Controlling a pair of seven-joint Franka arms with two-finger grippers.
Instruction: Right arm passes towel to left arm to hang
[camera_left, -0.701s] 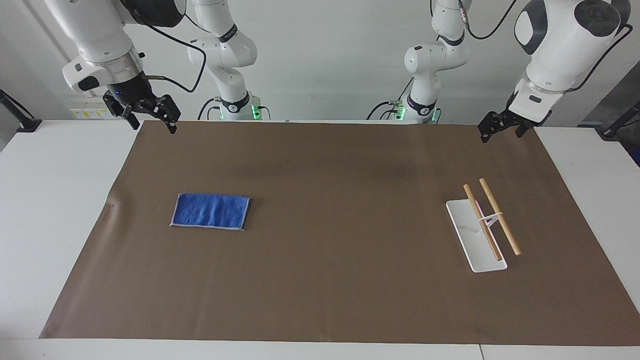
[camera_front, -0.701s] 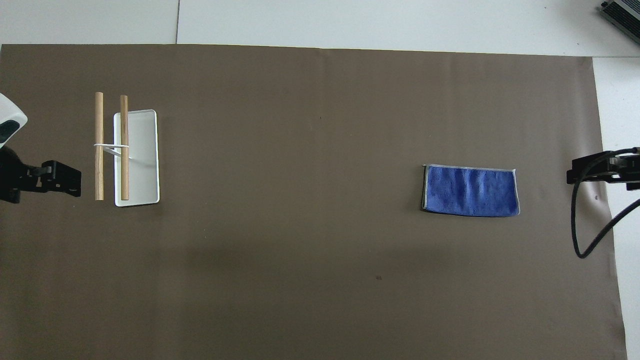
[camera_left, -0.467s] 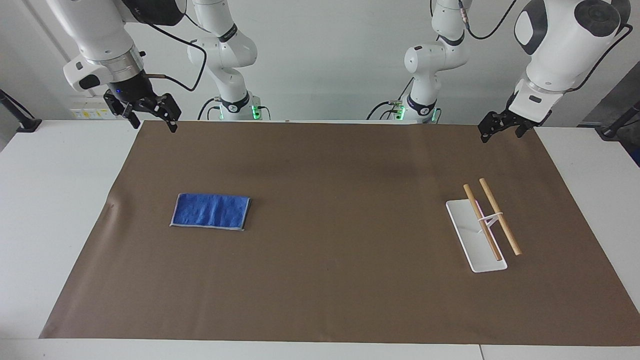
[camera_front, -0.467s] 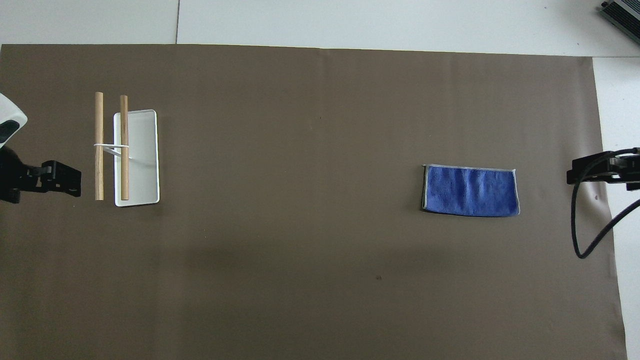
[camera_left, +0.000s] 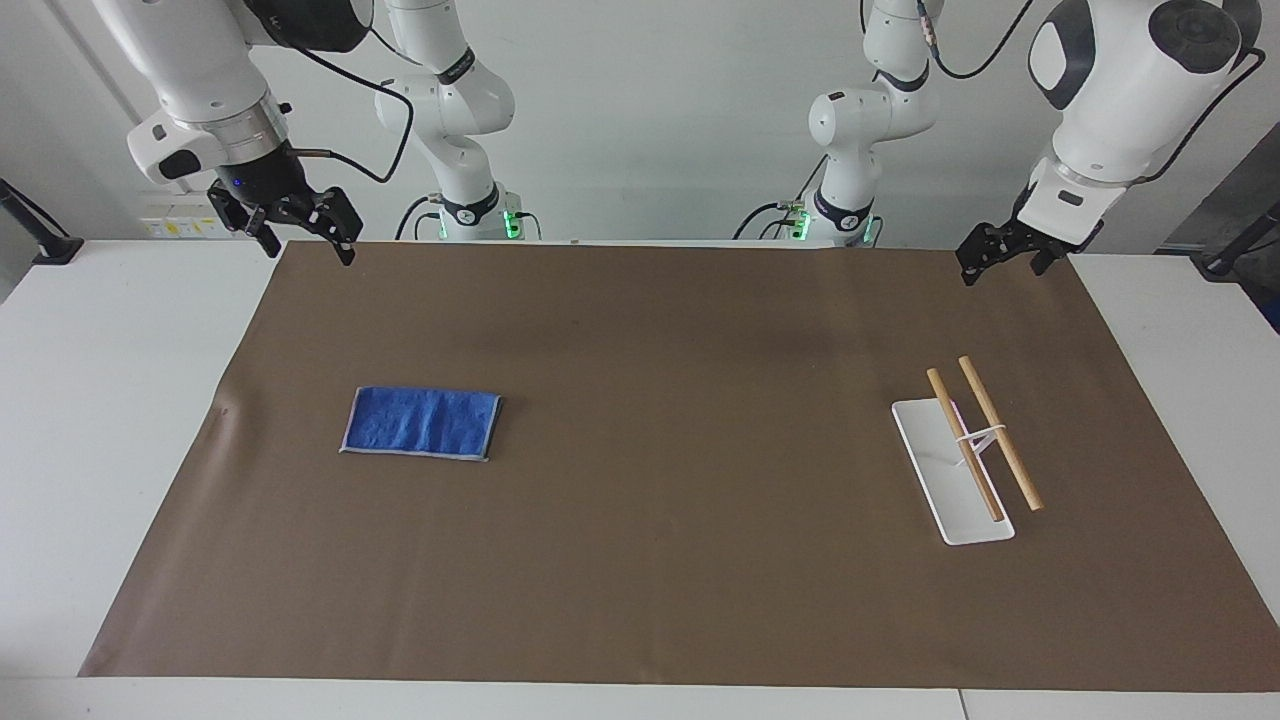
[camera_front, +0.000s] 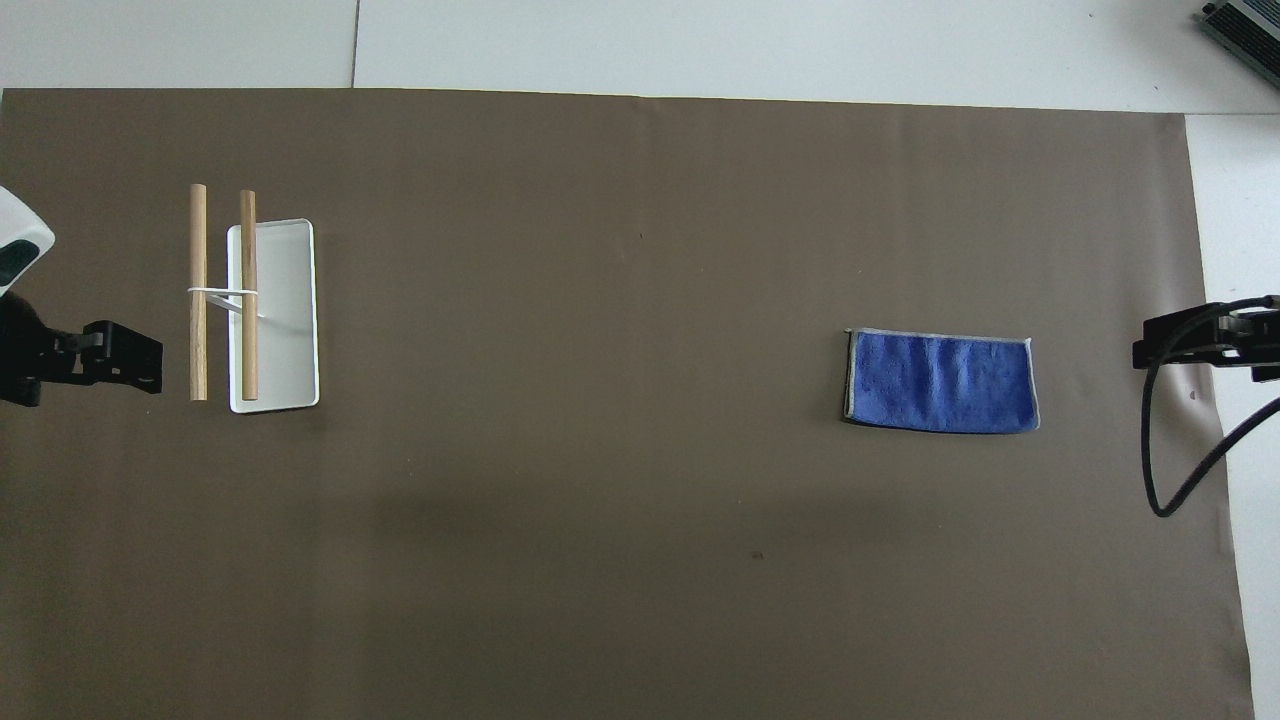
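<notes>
The right pincer (camera_left: 305, 238) hangs with fingers spread over the mat's (camera_left: 660, 330) side edge at the right arm's end of the bench (camera_left: 100, 400). The towel (camera_left: 421, 423) lies flat on the mat, untouched. Toward the left arm's end stands the rack (camera_left: 967, 450), two wooden rods above a white tray. The left pincer (camera_left: 970, 268) waits over the mat's edge; its fingers are spread.

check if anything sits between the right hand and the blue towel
Nothing visible does. The right hand is up over the mat's side edge at the right arm's end, and the towel lies flat on bare brown mat. The rack stands toward the left arm's end.
</notes>
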